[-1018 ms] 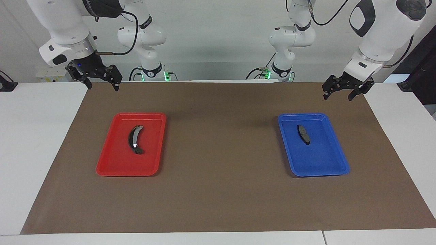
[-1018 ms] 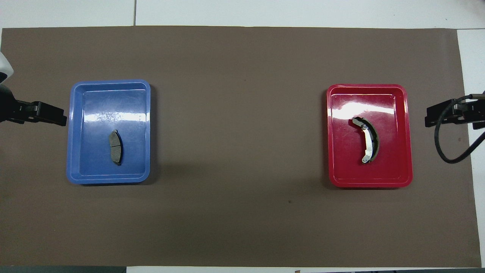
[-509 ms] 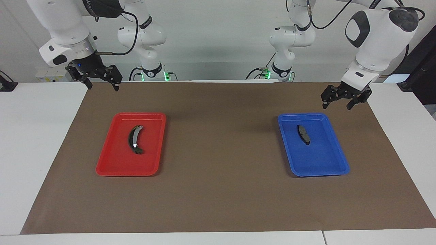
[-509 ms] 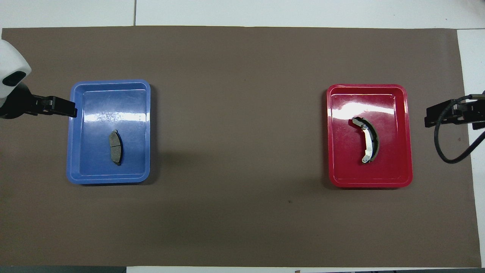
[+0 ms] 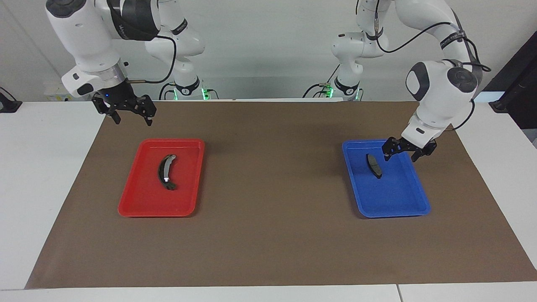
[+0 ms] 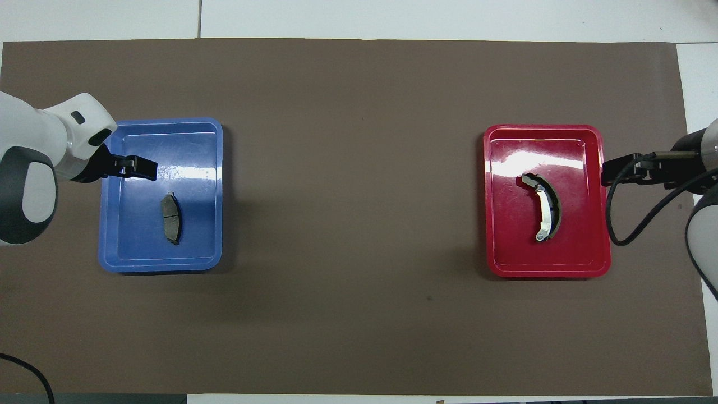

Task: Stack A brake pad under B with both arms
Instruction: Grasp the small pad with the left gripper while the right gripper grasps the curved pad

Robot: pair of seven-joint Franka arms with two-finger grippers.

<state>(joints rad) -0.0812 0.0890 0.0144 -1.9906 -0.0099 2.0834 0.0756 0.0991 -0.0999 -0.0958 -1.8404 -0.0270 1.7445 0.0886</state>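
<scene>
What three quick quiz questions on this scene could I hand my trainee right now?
1. True or false: the short pad lies in the red tray.
2. Which gripper is over the blue tray: (a) left (b) right?
3. Fill in: the long pad lies in the ___ tray.

Key: 1 false; 2 a; 3 red.

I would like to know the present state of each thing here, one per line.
Short dark grey brake pad: lying flat in blue plastic tray, untouched.
Long curved pad with pale strip: lying in red plastic tray, untouched.
Left end effector: open, over blue tray.
Right end effector: open, above the brown mat.
</scene>
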